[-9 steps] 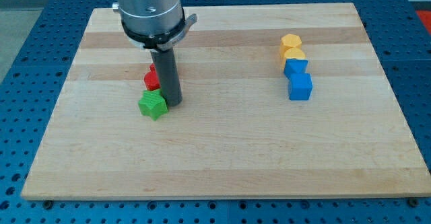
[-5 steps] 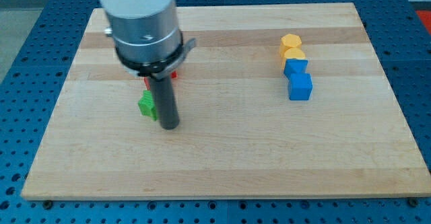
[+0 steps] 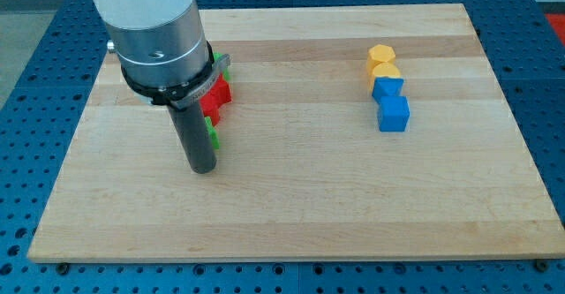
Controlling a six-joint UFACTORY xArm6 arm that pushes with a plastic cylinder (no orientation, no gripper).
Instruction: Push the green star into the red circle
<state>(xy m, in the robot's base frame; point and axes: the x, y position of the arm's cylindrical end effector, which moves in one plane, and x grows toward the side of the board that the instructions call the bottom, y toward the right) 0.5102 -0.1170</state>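
Here the tool, a bare rod that grasps nothing, sets its tip (image 3: 202, 168) on the counter (image 3: 309, 197), at the near-left of the half-hidden green star (image 3: 213, 137). The red circle (image 3: 218, 94) lies just beyond, so a short, centred push away should suit.

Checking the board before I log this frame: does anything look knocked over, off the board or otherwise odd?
Nothing stands out. The green star is mostly hidden behind my tip, just below the red blocks. Two yellow blocks and two blue blocks sit in a tidy column at the view's right.
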